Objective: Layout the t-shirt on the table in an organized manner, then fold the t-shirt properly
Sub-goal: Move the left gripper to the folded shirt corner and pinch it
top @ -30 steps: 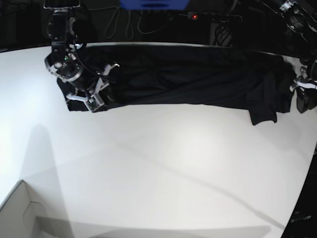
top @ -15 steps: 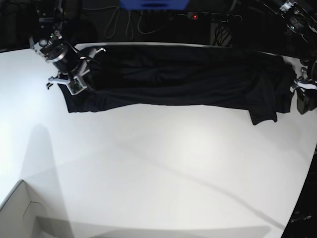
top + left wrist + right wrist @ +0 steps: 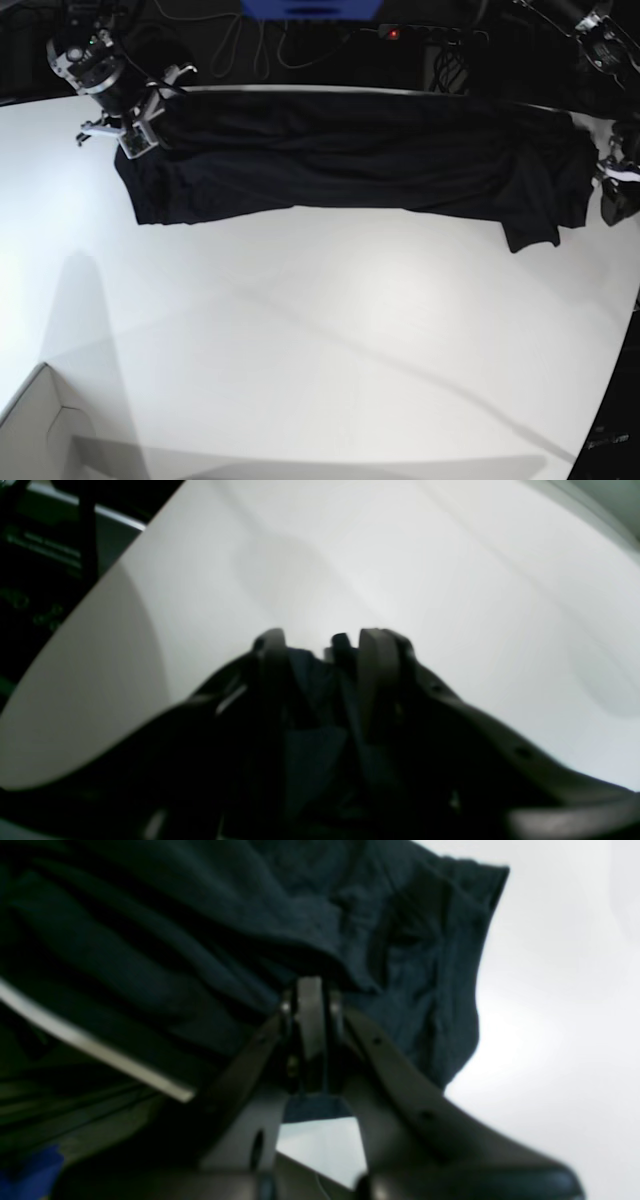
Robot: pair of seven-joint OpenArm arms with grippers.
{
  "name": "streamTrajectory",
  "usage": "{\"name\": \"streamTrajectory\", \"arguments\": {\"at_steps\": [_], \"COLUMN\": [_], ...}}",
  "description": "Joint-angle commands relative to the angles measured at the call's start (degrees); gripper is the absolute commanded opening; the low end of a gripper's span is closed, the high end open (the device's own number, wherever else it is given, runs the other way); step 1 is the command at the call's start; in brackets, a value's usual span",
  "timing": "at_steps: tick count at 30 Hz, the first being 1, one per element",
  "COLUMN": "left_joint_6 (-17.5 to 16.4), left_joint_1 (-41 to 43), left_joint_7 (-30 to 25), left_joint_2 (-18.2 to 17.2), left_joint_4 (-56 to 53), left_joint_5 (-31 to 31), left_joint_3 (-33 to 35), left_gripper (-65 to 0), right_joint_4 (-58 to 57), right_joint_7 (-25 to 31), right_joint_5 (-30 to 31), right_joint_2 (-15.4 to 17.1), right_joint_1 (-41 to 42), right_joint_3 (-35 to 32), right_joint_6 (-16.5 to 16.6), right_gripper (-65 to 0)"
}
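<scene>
**Shirt stretched along far edge, only left end gripped, no fold yet**

Base view, left to right. Far left: right end effector [image 3: 140, 135] at the shirt's upper-left corner, jaws pressed together; wrist view shows dark fabric bunched at the tips and a bit of cloth behind them, so judged pinching an edge of the t-shirt [image 3: 350, 155]. Shirt lies as a long dark band along the far side of the bench [image 3: 330, 340], partly doubled over itself lengthwise, wrinkled, lower edge uneven. Right end has a flap hanging lower than the rest. White box corner [image 3: 40, 430] at bottom left, well apart from the shirt. Far right: left end effector [image 3: 320, 645] at the shirt's right end near the bench edge, jaws part-way apart with dark cloth between the fingers [image 3: 375, 670]; reads as open above the cloth, not yet gripping.

Progress, judged: early. Garment is pulled out lengthwise but not spread flat; sleeves and body not distinguishable. Left to do: open it out toward the bench middle, smooth it, then all folds.
</scene>
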Motion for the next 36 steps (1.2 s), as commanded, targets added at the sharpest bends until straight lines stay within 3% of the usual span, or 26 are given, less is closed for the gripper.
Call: {"name": "streamTrajectory", "arguments": {"at_steps": [1,9,11,15,18,24,28,36], "left_joint_6": [-0.3,-0.3,0.4,5.9,7.4,7.8,7.8,7.6], "left_joint_1": [-0.4,-2.7,-3.8,-7.3,-9.1,-10.6,-11.3,-13.3], "left_joint_7": [-1.4,-1.5,-1.5,-1.4,-1.4,-1.5,-1.5,-1.6], "left_joint_2": [-1.7,-2.4,-2.4,-2.1,-2.2,-0.9,-0.2,1.8], "left_joint_4": [0.4,-1.8,-4.5,-9.0,-12.0,-13.5,-13.5,-13.5], "left_joint_5": [-1.2,-1.0,-1.0,-0.9,1.6,4.7,5.6,15.3], "left_joint_3": [-0.1,-0.1,0.3,0.5,4.6,10.6,10.8,10.8], "left_gripper": [-41.2,-39.7,-33.4,-19.9,-15.0,-14.6,-14.6,-14.7], "right_joint_4": [1.1,1.6,1.9,2.1,2.1,2.1,2.1,2.1], "right_joint_7": [1.2,1.1,0.9,1.0,0.9,0.7,0.7,0.7], "right_joint_5": [0.7,0.7,0.7,0.7,0.7,0.7,0.7,0.7], "right_joint_2": [0.5,0.2,0.2,0.2,0.2,0.2,0.2,0.2], "right_joint_1": [-0.3,-0.6,-0.8,-1.3,-1.4,-1.4,-1.4,-1.4], "right_joint_3": [0.7,0.5,0.1,0.1,0.1,0.1,0.1,0.1], "right_joint_6": [-0.2,-0.2,-0.2,-0.2,-0.2,-0.2,-0.2,-0.2], "right_gripper": [-65.0,-65.0,-65.0,-65.0,-65.0,-65.0,-65.0,-65.0]}}
